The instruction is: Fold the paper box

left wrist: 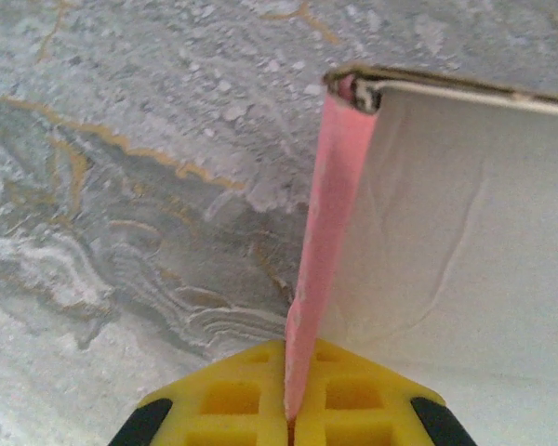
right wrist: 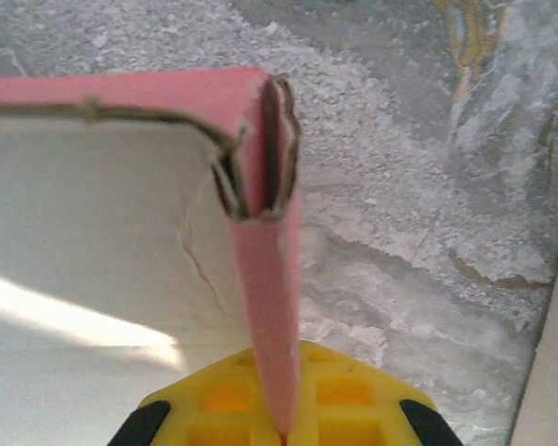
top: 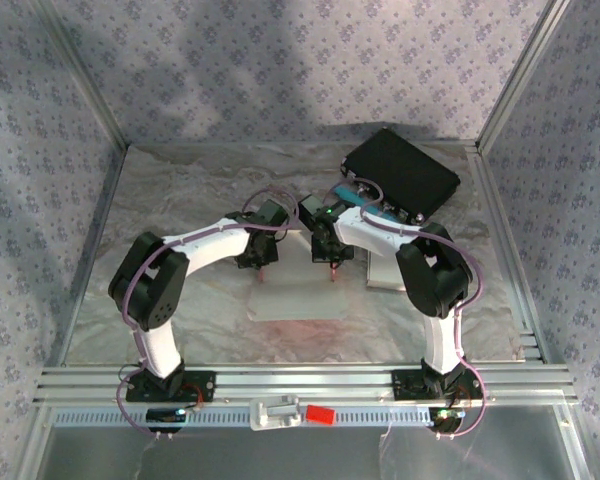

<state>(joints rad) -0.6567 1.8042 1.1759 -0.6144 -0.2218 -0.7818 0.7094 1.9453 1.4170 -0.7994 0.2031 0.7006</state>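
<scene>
The paper box (top: 298,300) is pink outside and white inside, lying in the middle of the table. Its left side wall (left wrist: 330,232) stands upright, pinched between the yellow fingers of my left gripper (left wrist: 296,423), which is shut on it. The right side wall (right wrist: 270,279), folded double at its far corner, is clamped by my right gripper (right wrist: 284,429), also shut. Seen from above, the left gripper (top: 262,272) and the right gripper (top: 331,272) hang over the box's far corners. The white inner floor (left wrist: 465,232) stretches between the two walls.
A black case (top: 400,170) with a blue-edged item lies at the back right. A white sheet (top: 385,272) lies to the right of the box. A grey marble-patterned surface covers the table, framed by metal rails (top: 280,385) and patterned walls.
</scene>
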